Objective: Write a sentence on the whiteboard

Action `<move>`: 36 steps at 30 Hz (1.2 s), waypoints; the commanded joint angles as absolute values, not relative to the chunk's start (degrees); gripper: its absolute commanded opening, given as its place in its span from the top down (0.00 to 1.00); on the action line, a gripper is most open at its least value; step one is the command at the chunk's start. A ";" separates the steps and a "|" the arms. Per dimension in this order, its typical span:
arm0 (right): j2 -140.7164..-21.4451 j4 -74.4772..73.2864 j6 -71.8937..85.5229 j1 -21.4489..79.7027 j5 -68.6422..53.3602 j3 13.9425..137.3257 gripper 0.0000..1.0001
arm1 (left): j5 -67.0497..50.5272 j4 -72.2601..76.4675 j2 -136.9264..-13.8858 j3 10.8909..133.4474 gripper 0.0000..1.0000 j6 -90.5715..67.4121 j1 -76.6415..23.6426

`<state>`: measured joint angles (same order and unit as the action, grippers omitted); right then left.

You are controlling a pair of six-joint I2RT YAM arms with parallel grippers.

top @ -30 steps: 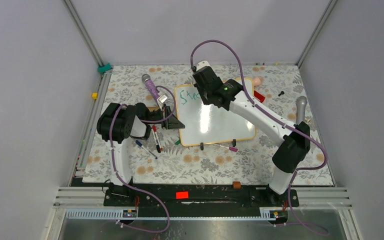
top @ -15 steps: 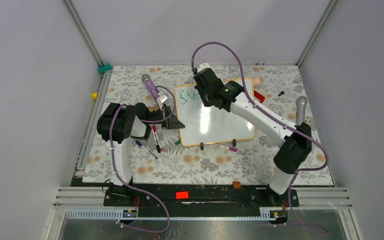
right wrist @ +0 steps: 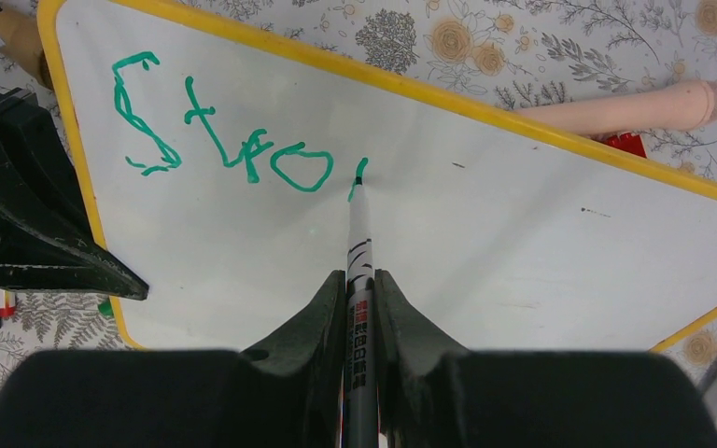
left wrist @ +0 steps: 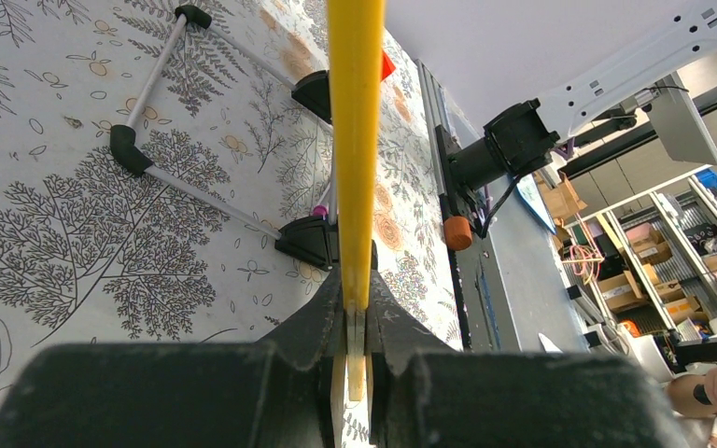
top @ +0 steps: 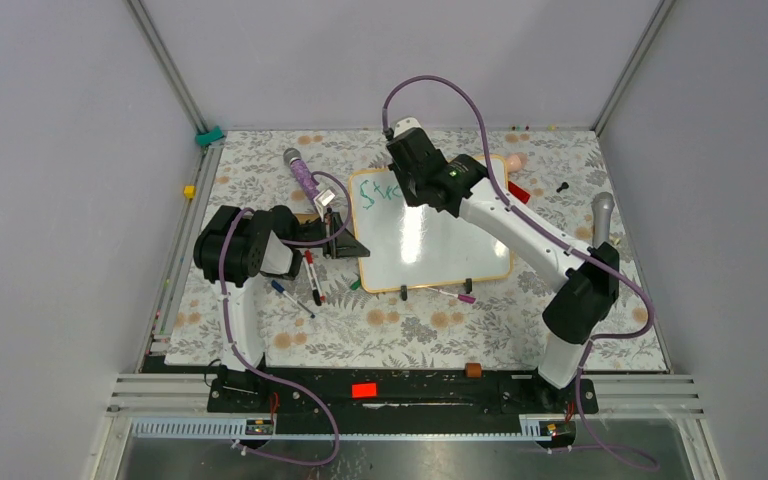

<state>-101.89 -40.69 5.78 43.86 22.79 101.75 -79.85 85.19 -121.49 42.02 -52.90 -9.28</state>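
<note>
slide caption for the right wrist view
Right hand holds a marker to the whiteboard after green letters "Stro"

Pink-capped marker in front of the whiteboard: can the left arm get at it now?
Probably not as is: the left gripper is shut on the whiteboard's frame and would have to let go first. The pink-capped marker itself lies uncovered.

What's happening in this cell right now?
The left tool is clamped on the yellow frame of the whiteboard, apparently to steady it. The right tool grips a marker with its tip on the board. The sentence reads "Stro" in green, with one short stroke of the next letter at the tip. The rest is not yet written.
</note>
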 commanded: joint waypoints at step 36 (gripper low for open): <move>-97.49 -39.86 6.73 41.19 21.43 97.75 1.00 | -82.09 84.77 -121.29 41.92 1.00 -52.66 -9.18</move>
<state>-99.31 -39.99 6.94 42.24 20.60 96.99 -79.40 84.97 -121.49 42.02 -53.67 -9.30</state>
